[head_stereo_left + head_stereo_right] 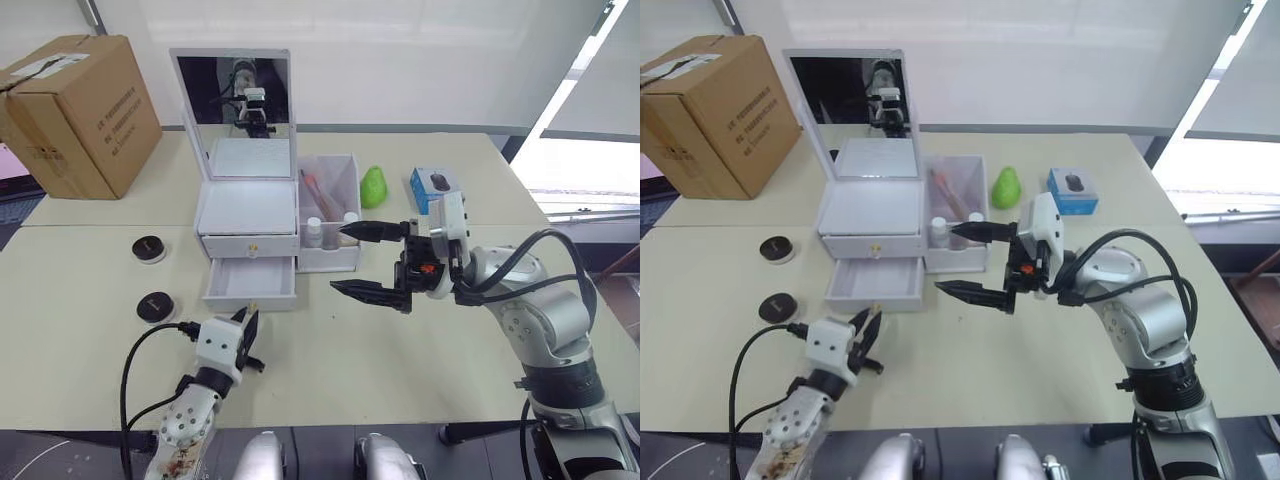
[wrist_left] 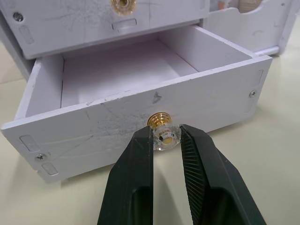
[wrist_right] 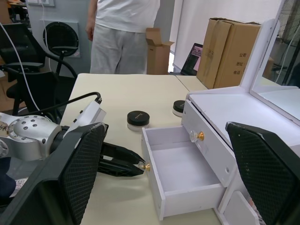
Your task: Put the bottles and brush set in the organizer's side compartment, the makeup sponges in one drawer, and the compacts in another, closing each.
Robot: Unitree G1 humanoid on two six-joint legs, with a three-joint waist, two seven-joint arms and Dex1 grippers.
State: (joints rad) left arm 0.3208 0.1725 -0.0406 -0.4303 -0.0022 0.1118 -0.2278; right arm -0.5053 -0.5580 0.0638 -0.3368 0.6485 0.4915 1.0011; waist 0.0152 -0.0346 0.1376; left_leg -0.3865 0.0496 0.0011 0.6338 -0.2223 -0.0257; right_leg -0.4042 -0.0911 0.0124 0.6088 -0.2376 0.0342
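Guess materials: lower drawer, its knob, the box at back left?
Drawer: white matte plastic, scuffed, screws at corners. Knob: gold metal-looking stem with a clear faceted cap, likely plastic. Box: brown corrugated cardboard, taped seam, printed text.

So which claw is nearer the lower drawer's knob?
Left. The left claw is pinching the lower drawer's knob; the right claw hangs open off to the side, by the side compartment.

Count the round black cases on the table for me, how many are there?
2. One compact lies left of the organizer, level with its upper drawer. The other compact lies nearer the robot, left of the open lower drawer. More could be hidden.
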